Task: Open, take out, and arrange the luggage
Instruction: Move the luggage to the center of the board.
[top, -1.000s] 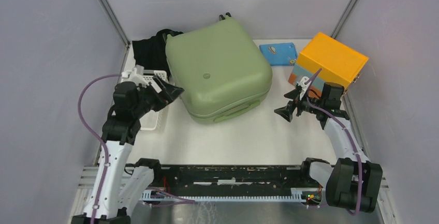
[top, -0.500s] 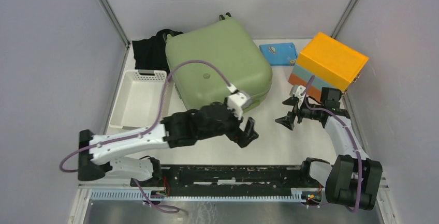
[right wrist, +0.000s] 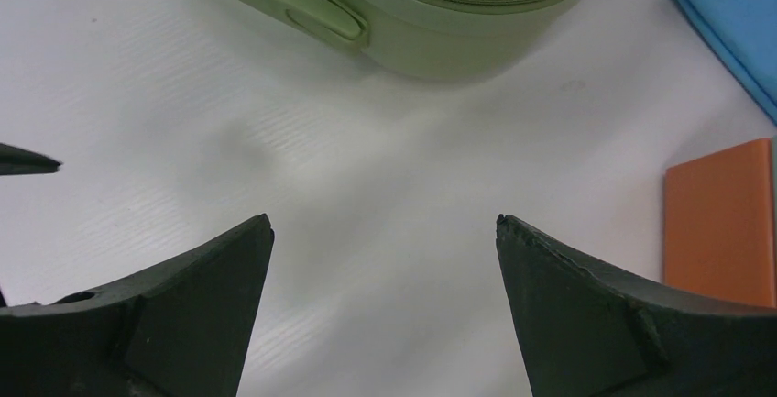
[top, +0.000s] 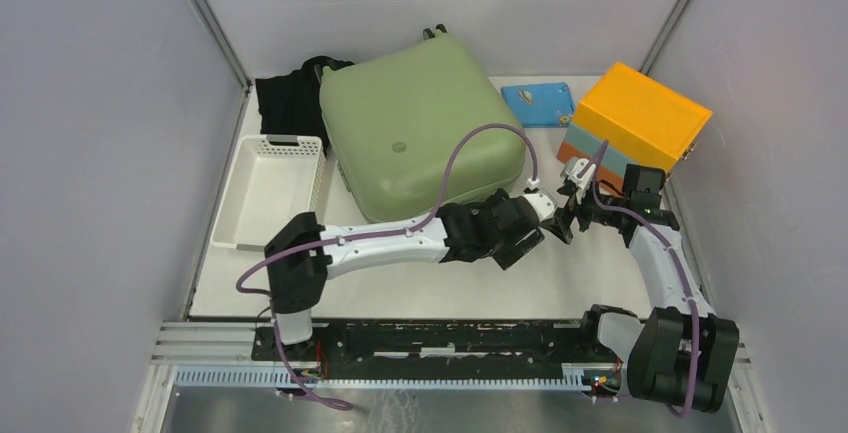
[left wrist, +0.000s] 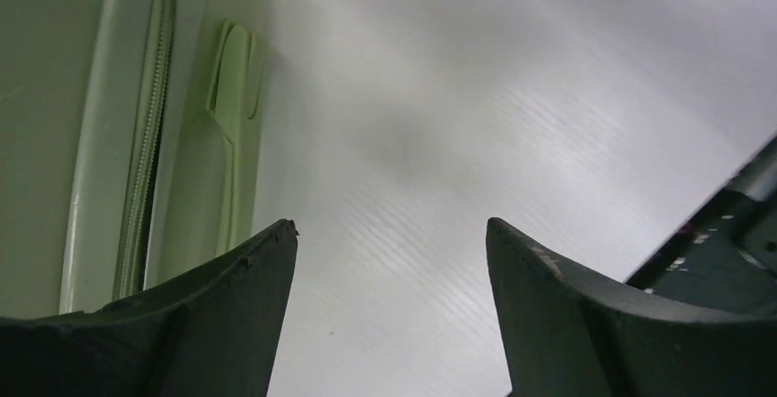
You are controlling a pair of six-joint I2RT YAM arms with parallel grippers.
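Luggage point(top: 420, 133) is lying shut, seemingly zipped; we're hovering left gripper point(left wrist: 389, 232) & right gripper point(right wrist: 385, 223) w/ jaws apart, empty; all steps remaining.

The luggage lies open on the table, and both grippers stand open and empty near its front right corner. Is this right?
No. The luggage is closed: the top view shows its lid down, and the left wrist view its zip shut. The left gripper and right gripper are indeed open and empty near that corner.
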